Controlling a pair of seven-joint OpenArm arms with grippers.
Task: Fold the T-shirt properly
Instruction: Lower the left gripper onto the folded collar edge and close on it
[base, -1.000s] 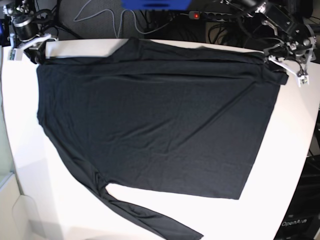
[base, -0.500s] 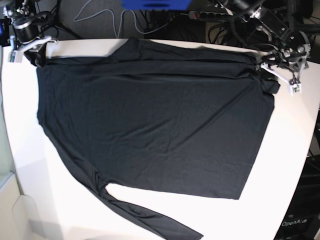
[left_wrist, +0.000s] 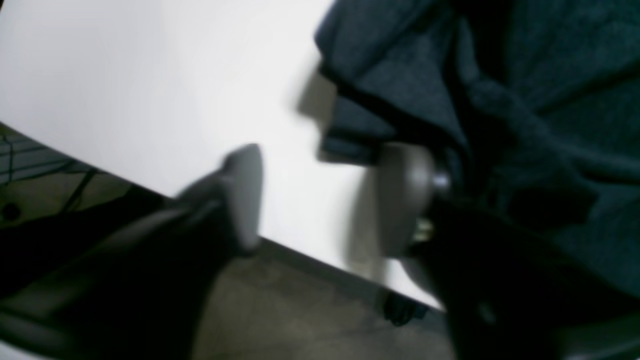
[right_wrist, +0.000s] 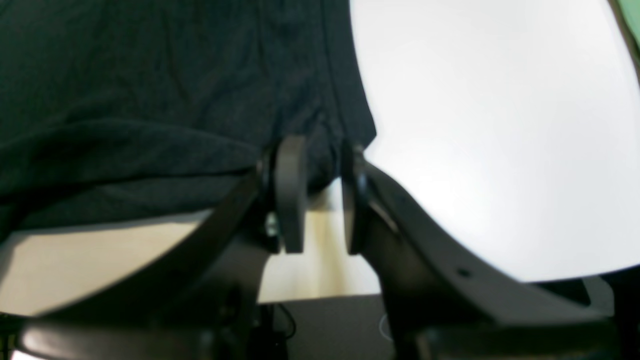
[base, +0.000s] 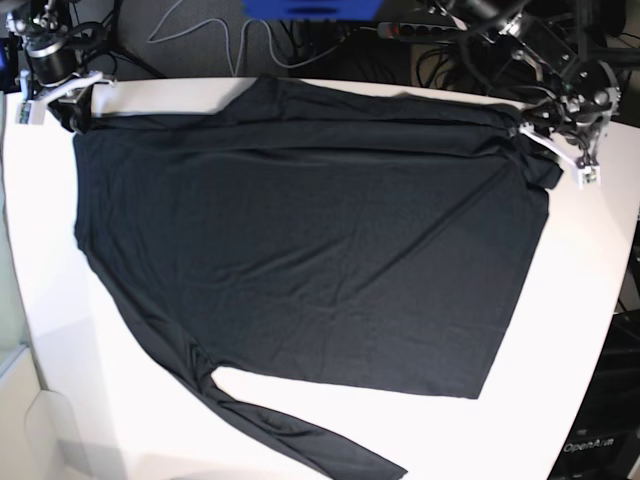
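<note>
Black and soft, the T-shirt (base: 300, 240) lies spread flat on the white table (base: 560, 330). The part nearest to us is one long sleeve (base: 300, 435), which trails off toward the front edge. Behind it the wide body of the shirt covers most of the table, with small wrinkles in it.

At the far side are the two arms, one at each far corner of the shirt. The right gripper (right_wrist: 320, 200) has its two fingers close together, and they are a little apart over the shirt's corner, not pinching it. The left gripper (left_wrist: 325, 200) is at the other far corner. Its fingers stand apart, with white table showing between them. One finger (left_wrist: 405, 195) is right at the bunched cloth, but the picture is blurry, so I cannot tell if it has caught any cloth.

The job now seems to be getting a good hold on both far corners. The left gripper should push a little more over the cloth edge before it squeezes. Then both arms should lift together and go slowly, so the thin cloth does not slip out or bunch up.
</note>
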